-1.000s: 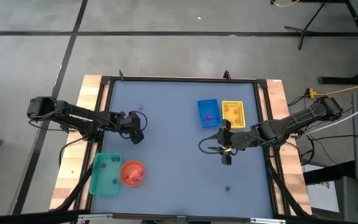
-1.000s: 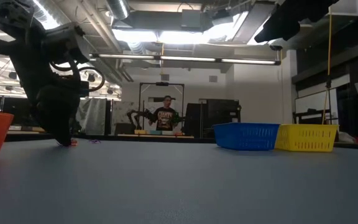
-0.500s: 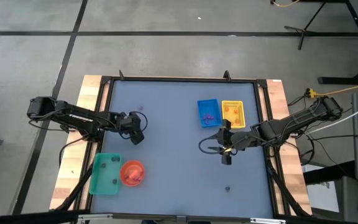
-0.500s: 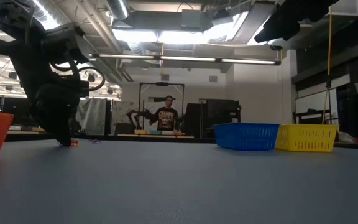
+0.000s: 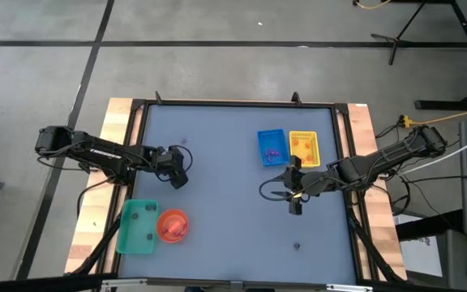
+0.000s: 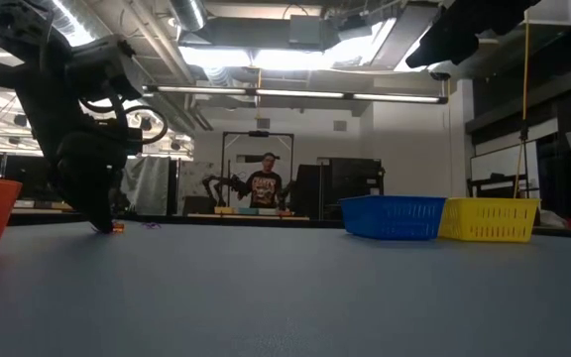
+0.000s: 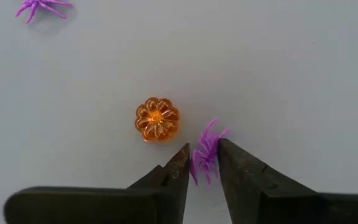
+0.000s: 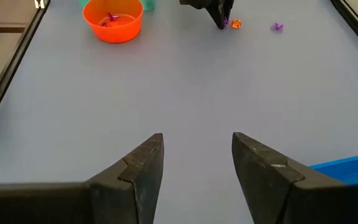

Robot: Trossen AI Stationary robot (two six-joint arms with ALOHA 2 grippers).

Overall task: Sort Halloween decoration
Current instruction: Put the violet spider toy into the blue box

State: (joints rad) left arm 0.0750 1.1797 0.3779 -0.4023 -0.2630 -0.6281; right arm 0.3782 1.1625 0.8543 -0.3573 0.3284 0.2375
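Observation:
My left gripper (image 7: 202, 148) stands tipped down on the table's left half (image 5: 182, 182), its fingers closed in on a small purple spider (image 7: 206, 149). An orange pumpkin bead (image 7: 157, 119) lies on the table just beyond the fingertips, and a second purple spider (image 7: 40, 6) lies farther off. My right gripper (image 8: 197, 163) hangs open and empty above the table's right half (image 5: 294, 208). A tiny dark piece (image 5: 296, 246) lies near the front right. My left gripper pinches the purple spider between its two fingertips (image 7: 180, 163), coming down at a slant from above. The spider's legs (image 7: 216, 132) stick out past the tips. It rests on the table.
A blue tray (image 5: 271, 147) and a yellow tray (image 5: 304, 148) stand side by side at the back right. A green tray (image 5: 139, 227) and an orange bowl (image 5: 173, 225) with pieces in it stand at the front left. Bare tabletop lies across the middle.

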